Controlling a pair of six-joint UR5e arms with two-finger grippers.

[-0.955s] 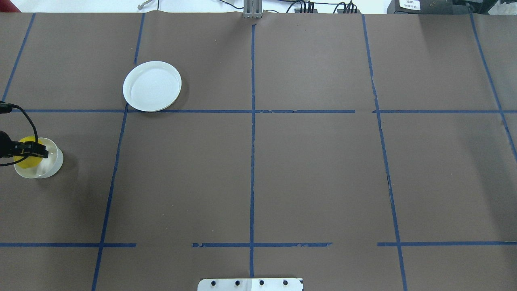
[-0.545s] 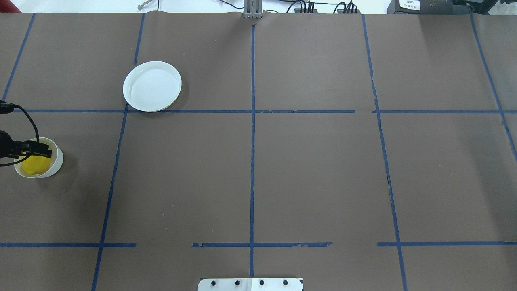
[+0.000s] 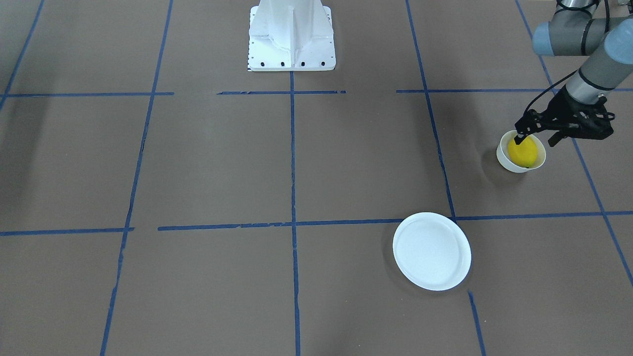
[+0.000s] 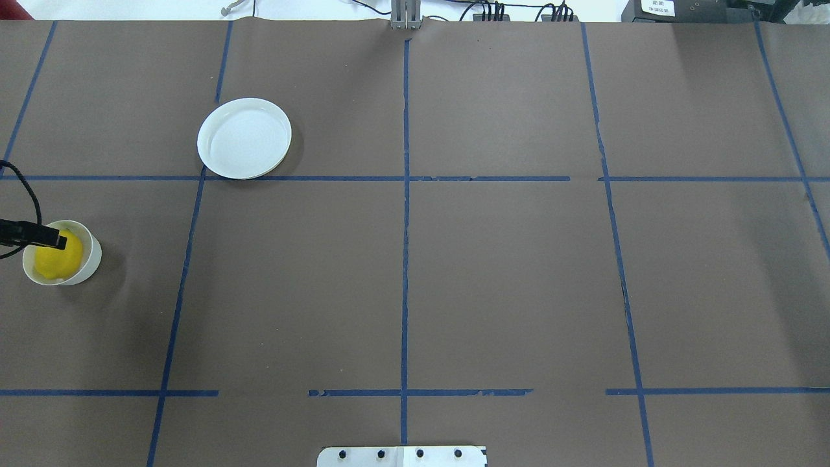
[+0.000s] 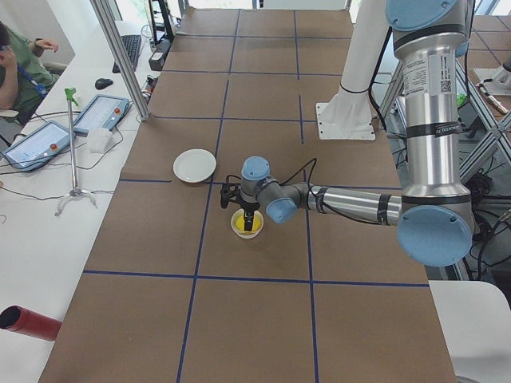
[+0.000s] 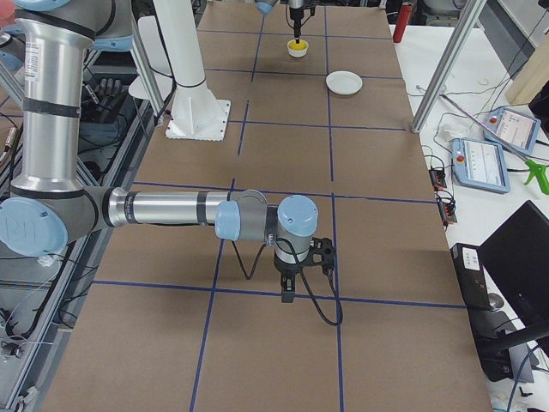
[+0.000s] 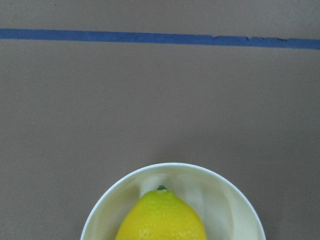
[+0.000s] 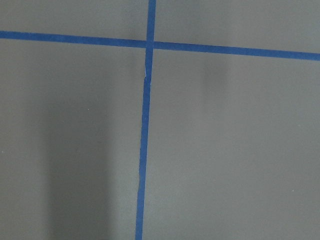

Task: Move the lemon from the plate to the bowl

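The yellow lemon [image 3: 524,152] lies inside the small white bowl [image 3: 502,155] at the table's left end. It also shows in the overhead view [image 4: 57,261] and the left wrist view [image 7: 162,217], its pointed tip toward the bowl's far wall [image 7: 100,210]. My left gripper [image 3: 535,140] hangs just above the bowl, open and empty, with one finger [image 4: 55,240] over the rim. The wide white plate [image 4: 244,137] sits empty, well away from the bowl. My right gripper [image 6: 287,290] shows only in the exterior right view, high over bare table. I cannot tell if it is open or shut.
The robot's white base mount [image 3: 292,39] stands at the table's robot-side edge. Blue tape lines [image 4: 405,194] grid the brown table cover. Beside the table are tablets [image 5: 100,113], a frame post [image 5: 120,56] and a red cylinder [image 5: 24,321].
One second ago my left gripper held the lemon over the bowl. It has let go, the lemon has dropped into the bowl, and the gripper has risen a little.
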